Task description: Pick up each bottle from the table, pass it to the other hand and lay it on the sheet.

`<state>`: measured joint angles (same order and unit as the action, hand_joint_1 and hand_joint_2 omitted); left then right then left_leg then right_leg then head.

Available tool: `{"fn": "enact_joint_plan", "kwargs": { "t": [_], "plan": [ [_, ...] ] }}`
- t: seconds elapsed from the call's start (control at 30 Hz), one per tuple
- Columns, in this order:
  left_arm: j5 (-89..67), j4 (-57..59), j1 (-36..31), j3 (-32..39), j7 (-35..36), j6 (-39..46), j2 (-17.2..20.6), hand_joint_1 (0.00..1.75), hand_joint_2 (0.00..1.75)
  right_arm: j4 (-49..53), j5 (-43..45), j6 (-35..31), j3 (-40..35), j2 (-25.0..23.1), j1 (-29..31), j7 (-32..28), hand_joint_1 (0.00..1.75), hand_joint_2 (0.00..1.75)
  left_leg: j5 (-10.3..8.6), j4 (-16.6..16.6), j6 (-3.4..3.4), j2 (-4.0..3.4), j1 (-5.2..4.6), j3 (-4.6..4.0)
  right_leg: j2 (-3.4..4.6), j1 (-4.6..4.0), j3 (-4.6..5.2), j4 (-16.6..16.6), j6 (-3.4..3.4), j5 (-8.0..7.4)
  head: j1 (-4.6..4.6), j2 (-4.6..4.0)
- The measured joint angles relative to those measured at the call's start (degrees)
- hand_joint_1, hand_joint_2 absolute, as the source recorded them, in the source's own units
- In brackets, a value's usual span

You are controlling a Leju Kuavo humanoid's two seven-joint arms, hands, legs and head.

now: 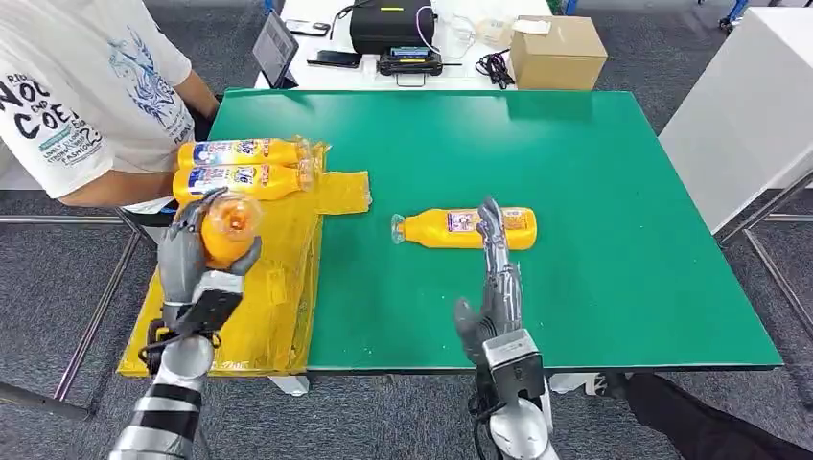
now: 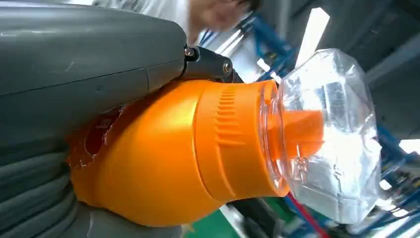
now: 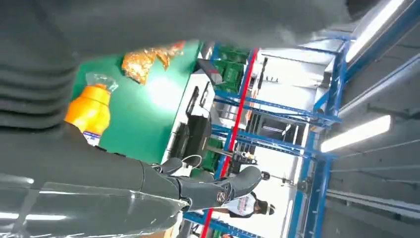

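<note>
The left hand grasps a bottle above the yellow sheet at the table's left edge. The right hand, fingers released and straight, reaches toward another bottle mid-table, its length lying crosswise to the fingers.

In the left hand we see a glossy orange plastic bottle, its ribbed collar under a clear, crinkled film cap. The hand's cover is matt grey with ribbed folds. Under it lies a shiny, wrinkled yellow plastic sheet. Ahead of the right hand, another glossy bottle with a printed label lies on the matt green table. Both forearms look like banded silver metal.
</note>
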<state>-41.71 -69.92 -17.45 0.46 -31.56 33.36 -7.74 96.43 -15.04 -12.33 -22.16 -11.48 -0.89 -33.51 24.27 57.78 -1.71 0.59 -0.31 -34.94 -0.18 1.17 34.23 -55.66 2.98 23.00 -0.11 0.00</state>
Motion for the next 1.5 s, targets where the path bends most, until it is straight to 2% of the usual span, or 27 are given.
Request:
{"fn": "enact_joint_plan", "kwargs": {
  "t": [0.1,0.27,0.5,0.7,0.93,0.97,1.0,1.07,1.13,1.2,1.5],
  "plan": [
    [-9.8,3.5,-2.3,-0.4,3.6,3.4,1.0,1.75,1.75,-1.0,-0.5,0.0,-0.6,-0.1,0.7,0.3,0.00,1.75,-0.02,0.0,0.00,0.00,0.00,0.01,0.00,0.00,0.00,0.0,0.00,0.00,0.00,0.00],
    [-39.1,15.0,-6.9,-3.7,17.0,5.7,4.6,1.75,1.75,-3.5,-1.7,1.4,-2.2,-0.4,2.1,1.0,0.00,1.75,-0.03,0.0,-0.01,-0.07,0.00,0.01,0.01,0.00,0.01,0.0,0.00,-0.01,0.00,0.00],
    [-47.2,28.5,-11.0,-7.1,22.7,3.2,7.2,1.75,1.75,-5.5,-3.1,2.2,-4.2,-0.7,2.8,1.4,0.00,1.75,-0.02,0.0,0.00,-0.07,0.00,-0.02,0.09,0.00,0.04,0.0,0.00,-0.01,0.00,0.00],
    [-47.1,36.5,-12.8,-9.1,24.1,2.4,8.5,1.75,1.75,-6.6,-3.3,2.9,-5.7,-0.9,3.1,1.9,0.00,1.75,-0.02,0.0,0.00,-0.05,0.00,-0.02,0.09,0.00,0.03,0.0,0.00,-0.01,0.00,0.00],
    [-42.3,40.2,-14.3,-9.2,21.5,1.8,8.5,1.75,1.75,-7.5,-3.3,3.1,-6.8,-1.0,3.2,2.2,0.00,1.75,-0.02,0.0,0.00,-0.02,0.00,0.07,0.08,0.01,-0.06,0.0,-0.01,-0.01,0.00,0.00],
    [-41.4,40.4,-14.4,-9.0,20.9,1.4,8.5,1.66,1.75,-7.5,-3.4,3.3,-6.9,-1.0,3.2,2.3,0.00,1.75,-0.02,0.0,0.00,-0.02,0.00,0.08,0.08,0.00,-0.07,0.0,-0.01,-0.01,0.02,0.00],
    [-40.2,40.6,-14.5,-8.7,20.1,0.6,8.4,1.01,1.75,-7.6,-3.5,3.3,-7.0,-1.0,3.2,2.4,0.00,1.75,-0.02,0.0,0.00,-0.02,0.00,0.09,0.08,0.00,-0.08,0.0,-0.01,-0.01,0.00,0.00],
    [-35.5,40.9,-14.9,-7.5,17.1,-3.6,8.1,1.01,1.75,-7.6,-3.7,3.3,-7.1,-1.0,3.2,2.7,0.00,1.75,-0.03,0.0,0.00,0.00,0.00,0.14,0.06,0.00,-0.15,0.0,-0.01,-0.01,0.00,0.00],
    [-28.7,41.1,-15.8,-5.3,13.8,-12.3,7.7,1.01,1.75,-7.8,-4.1,3.6,-7.1,-1.0,3.2,3.1,0.00,1.75,-0.02,0.0,0.00,0.02,0.00,0.29,0.05,0.01,-0.31,0.0,-0.01,0.00,-0.02,0.00],
    [-25.5,41.2,-16.6,-3.6,12.3,-17.5,7.5,1.01,1.75,-7.9,-4.2,3.7,-7.2,-1.0,3.2,3.3,0.00,1.75,-0.01,0.0,0.01,0.03,-0.03,0.38,0.05,0.04,-0.40,0.0,-0.02,0.02,-0.04,0.00],
    [-24.5,41.4,-17.3,-0.8,11.6,-19.0,7.3,1.01,1.75,-8.2,-4.2,3.6,-7.4,-1.2,3.2,3.4,0.00,1.75,-0.01,0.0,0.02,0.01,-0.03,0.59,0.06,0.04,-0.57,0.0,-0.03,0.02,-0.02,0.00]
  ]
}}
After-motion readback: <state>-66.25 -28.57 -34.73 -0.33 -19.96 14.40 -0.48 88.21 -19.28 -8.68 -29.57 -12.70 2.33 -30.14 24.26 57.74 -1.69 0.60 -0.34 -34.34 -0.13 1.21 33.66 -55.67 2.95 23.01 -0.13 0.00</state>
